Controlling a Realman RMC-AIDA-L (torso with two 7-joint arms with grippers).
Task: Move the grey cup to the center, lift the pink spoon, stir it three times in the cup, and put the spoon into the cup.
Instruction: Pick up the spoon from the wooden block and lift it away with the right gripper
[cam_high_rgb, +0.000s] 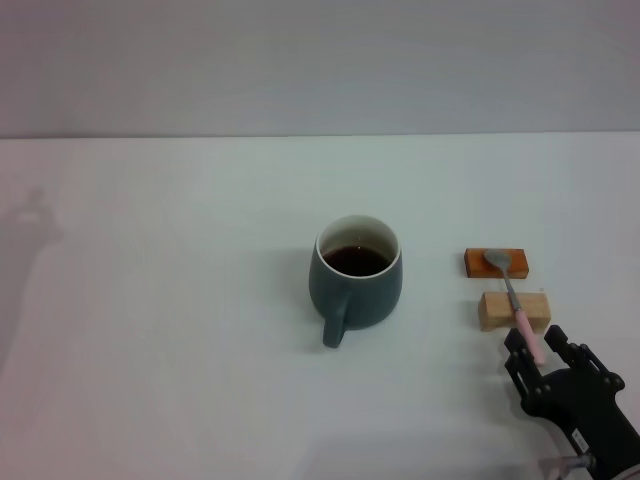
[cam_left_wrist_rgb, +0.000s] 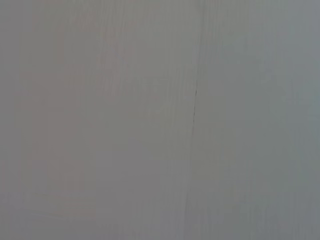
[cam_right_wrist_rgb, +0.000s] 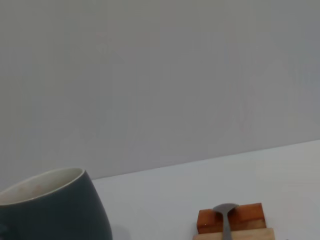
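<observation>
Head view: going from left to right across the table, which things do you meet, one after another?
grey cup → orange-brown block → right gripper

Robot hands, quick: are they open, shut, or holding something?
Left gripper: not in view.
Right gripper: at the pink spoon's handle end; open.
</observation>
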